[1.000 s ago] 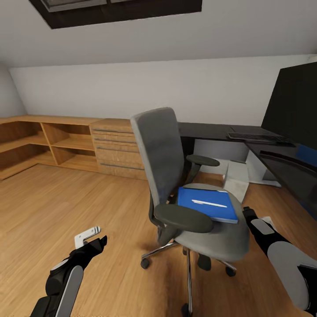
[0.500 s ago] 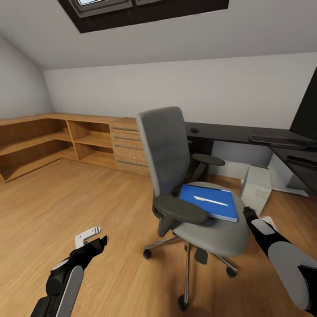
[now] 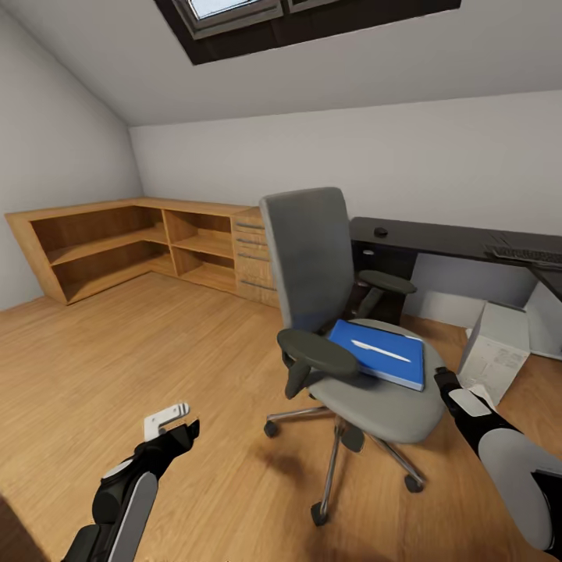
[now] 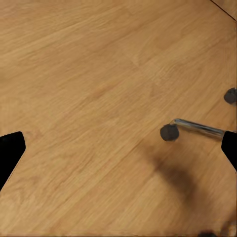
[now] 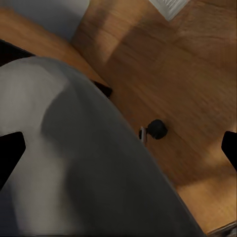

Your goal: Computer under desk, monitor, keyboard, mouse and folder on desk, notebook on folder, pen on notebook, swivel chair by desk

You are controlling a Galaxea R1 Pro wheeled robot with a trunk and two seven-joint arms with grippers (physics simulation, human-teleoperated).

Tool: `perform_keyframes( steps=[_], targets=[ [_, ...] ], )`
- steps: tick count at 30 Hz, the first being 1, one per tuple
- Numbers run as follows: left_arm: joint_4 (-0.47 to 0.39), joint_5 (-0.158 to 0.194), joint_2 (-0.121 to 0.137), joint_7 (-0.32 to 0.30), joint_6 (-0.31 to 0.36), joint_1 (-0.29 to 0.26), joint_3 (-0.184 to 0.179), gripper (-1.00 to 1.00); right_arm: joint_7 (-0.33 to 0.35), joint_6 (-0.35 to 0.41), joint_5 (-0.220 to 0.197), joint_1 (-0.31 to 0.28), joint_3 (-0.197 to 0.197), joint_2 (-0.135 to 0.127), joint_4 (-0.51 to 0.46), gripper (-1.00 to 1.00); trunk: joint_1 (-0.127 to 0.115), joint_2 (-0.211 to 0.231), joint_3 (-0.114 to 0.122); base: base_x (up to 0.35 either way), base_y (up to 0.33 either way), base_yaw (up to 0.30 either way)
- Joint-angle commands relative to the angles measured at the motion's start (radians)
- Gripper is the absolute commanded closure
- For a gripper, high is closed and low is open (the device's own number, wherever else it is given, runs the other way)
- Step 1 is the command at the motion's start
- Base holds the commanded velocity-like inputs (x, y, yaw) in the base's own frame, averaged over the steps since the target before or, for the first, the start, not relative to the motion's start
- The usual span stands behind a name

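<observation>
Your left gripper (image 3: pixel 178 421) hangs low over bare wood floor (image 3: pixel 117 343), forearm angled fwd and slightly inward, fingers spread w/ nothing between them; in the left wrist view the two dark fingertips (image 4: pixel 10 155) sit at opposite edges w/ just floor and a chrome chair leg w/ caster (image 4: pixel 169 132) ahead. Your right gripper (image 3: pixel 446 384) is raised higher, arm reaching fwd from the lower right, tip just beside the front-right edge of the swivel chair (image 3: pixel 343 312) seat. Right wrist view: fingertips (image 5: pixel 11 150) wide apart, grey seat pad (image 5: pixel 74 163) between and under them, not clamped on it, so released.

Rel. to right gripper: folder (image 3: pixel 380 353) lies flat on the seat just ahead and inward, near but apart. A thin white pen (image 3: pixel 381 350) rests on top of the folder. Notebook: can't tell it apart from the folder surface. Computer (image 3: pixel 494 351) stands on the floor just beyond and outward of the right gripper, tilted. Desk (image 3: pixel 437 238) farther ahead, behind the chair; small dark mouse (image 3: pixel 381 232) on its top, keyboard (image 3: pixel 527 254) at the far right end.

Rel. to left gripper: chair well off to the right; wooden shelf unit (image 3: pixel 117 242) far ahead-left.
</observation>
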Motion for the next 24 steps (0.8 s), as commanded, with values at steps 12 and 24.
perform_keyframes(
  steps=[12,24],
  targets=[
    [0.007,0.010,0.000,0.008,0.003,-0.001,-0.045,-1.00,-0.004,-0.001,-0.019,0.000,0.003,0.016,-0.006,-1.00,0.000,0.000,-0.001,0.029,0.000,0.249],
    [0.018,0.010,0.000,0.007,0.003,-0.001,-0.051,-1.00,-0.005,-0.002,-0.019,0.000,0.004,0.016,-0.013,-1.00,0.000,0.000,-0.001,0.064,0.000,0.012]
  ],
)
